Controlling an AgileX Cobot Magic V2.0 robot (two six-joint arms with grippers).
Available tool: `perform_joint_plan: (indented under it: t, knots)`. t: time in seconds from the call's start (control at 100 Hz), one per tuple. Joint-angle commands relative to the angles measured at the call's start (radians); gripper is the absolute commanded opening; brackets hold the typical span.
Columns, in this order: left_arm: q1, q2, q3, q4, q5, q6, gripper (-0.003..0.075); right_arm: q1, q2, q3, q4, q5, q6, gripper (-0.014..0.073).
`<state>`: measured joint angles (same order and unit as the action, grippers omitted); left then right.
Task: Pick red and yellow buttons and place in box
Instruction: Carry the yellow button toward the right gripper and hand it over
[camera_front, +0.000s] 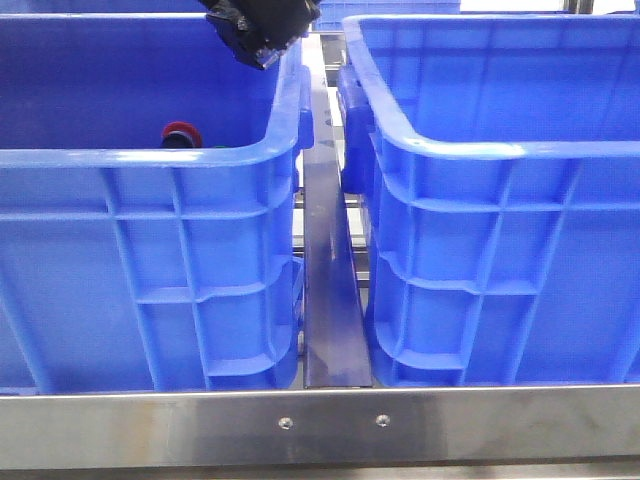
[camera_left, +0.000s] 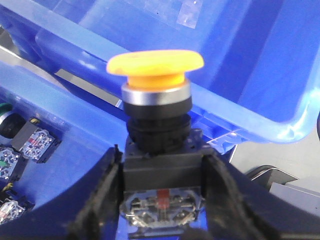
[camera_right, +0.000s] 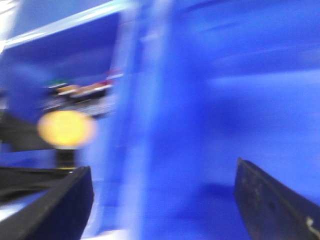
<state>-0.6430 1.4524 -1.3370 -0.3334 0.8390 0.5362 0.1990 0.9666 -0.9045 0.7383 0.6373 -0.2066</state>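
Pinching yellow button (camera_left: 156, 80): left hand (camera_left: 160, 200), above crate rim | right hand (camera_right: 160, 200): spread, empty.

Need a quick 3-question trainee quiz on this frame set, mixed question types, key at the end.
1. True or false: the left gripper is shut on a yellow button.
2. In the front view, what colour is the button cap showing just over the near rim of the left crate? A) red B) white C) orange
3. Fill in: the right gripper has its fingers ____, with nothing between them.

Key
1. True: the black fingers clamp the button's body, yellow mushroom cap on top.
2. A, red.
3. Open: the two fingers sit wide apart against blurred blue plastic.
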Motion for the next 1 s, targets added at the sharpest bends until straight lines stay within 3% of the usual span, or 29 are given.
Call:
perform_joint_plan:
  t: [0.0, 0.29, 0.69, 0.8, 0.99]
  knots:
    - [-0.009, -0.039, -0.028, -0.029, -0.056, 0.001, 0.0169, 0.044, 0.063, -0.077, 0.175, -0.008, -0.081, 0.0612]
    - [-0.009, -0.039, -0.028, -0.029, -0.056, 0.001, 0.0169, 0.139, 0.265, -0.158, 0.482, 0.054, -0.255, 0.0612]
    - [-0.009, -0.039, -0.028, -0.029, -0.056, 0.001, 0.0169, 0.155, 0.379, -0.196, 0.548, 0.062, -0.298, 0.0603]
    - [-0.009, -0.039, -0.028, -0.031, -0.056, 0.001, 0.0169, 0.155, 0.383, -0.196, 0.548, 0.059, -0.298, 0.0505]
    - [-0.009, -0.039, -0.028, -0.031, -0.056, 0.001, 0.017, 0.155, 0.383, -0.196, 0.551, 0.065, -0.298, 0.0168]
